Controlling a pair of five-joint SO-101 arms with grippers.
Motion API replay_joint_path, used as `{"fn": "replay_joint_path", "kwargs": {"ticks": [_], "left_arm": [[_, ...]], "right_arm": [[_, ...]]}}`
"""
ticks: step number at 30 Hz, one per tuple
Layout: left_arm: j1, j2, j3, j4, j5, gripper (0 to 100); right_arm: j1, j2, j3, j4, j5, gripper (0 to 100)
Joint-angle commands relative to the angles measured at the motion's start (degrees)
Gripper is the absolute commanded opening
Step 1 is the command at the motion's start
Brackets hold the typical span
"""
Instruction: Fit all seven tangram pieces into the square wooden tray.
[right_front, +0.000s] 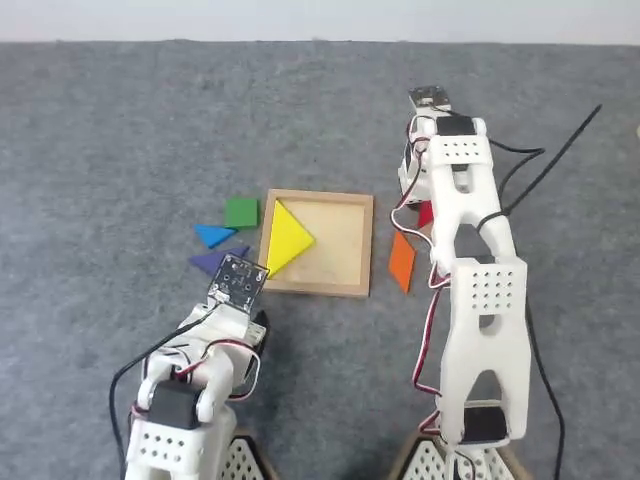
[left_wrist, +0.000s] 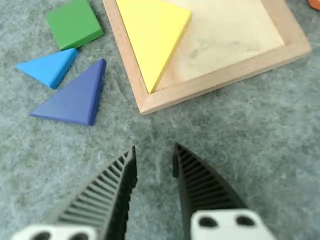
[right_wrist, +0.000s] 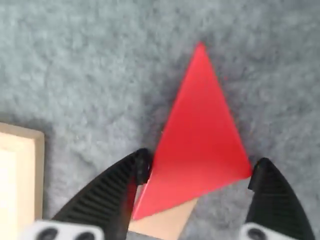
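Grey felt-like matting (right_front: 120, 150) covers the whole table. At its centre lies the square wooden tray (right_front: 335, 240), and the large yellow wooden triangle (right_front: 287, 238) is seated inside along the 9 o'clock wall. The remaining floor of the tray is bare wood.

Three pieces are grouped on the matting off the tray's 9 to 10 o'clock side. The green square block (right_front: 241, 212) is nearest the corner, the small light-blue triangle (right_front: 213, 235) is just beside it, and the dark blue triangle (right_front: 212, 261) has one tip hidden in the high view by the left arm (right_front: 238, 280). The orange parallelogram (right_front: 401, 261) lies just off the tray's 3 o'clock side.

The left gripper (left_wrist: 154, 148) is held low over the matting near the tray's 7 o'clock corner. Its fingers are slightly parted, with nothing between them.

The red triangle (right_wrist: 200, 135) is largely covered by the right arm (right_front: 470, 220) in the high view. In the wrist view the right gripper (right_wrist: 201, 164) is seen with one finger against the long edge and the other at the opposite corner, seemingly clamped on it. Whether the piece is lifted cannot be made out. A pale tan shape (right_wrist: 165, 224) shows beneath the triangle, cut off by the frame edge and not identifiable.
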Motion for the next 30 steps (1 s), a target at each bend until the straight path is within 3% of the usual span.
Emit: {"fn": "replay_joint_path", "kwargs": {"ticks": [1,7,17,24,30], "left_arm": [[-0.4,-1.0,-0.7,0.2,0.5,12],[-0.4,-1.0,-0.7,0.2,0.5,12],[-0.4,-1.0,-0.7,0.2,0.5,12],[-0.4,-1.0,-0.7,0.2,0.5,12],[-0.4,-1.0,-0.7,0.2,0.5,12]], "right_arm": [[0.6,-0.3,-1.1,-1.0,-0.6,31.0],[0.5,-0.3,-1.0,0.4,-0.8,10.8],[-0.6,-3.8,-4.1,5.8,-3.4,12.3],[-6.1,-5.9,-11.2,13.8,-4.0,12.3],[-10.7,-5.7,-18.2,19.6,-9.3,12.3]]}}
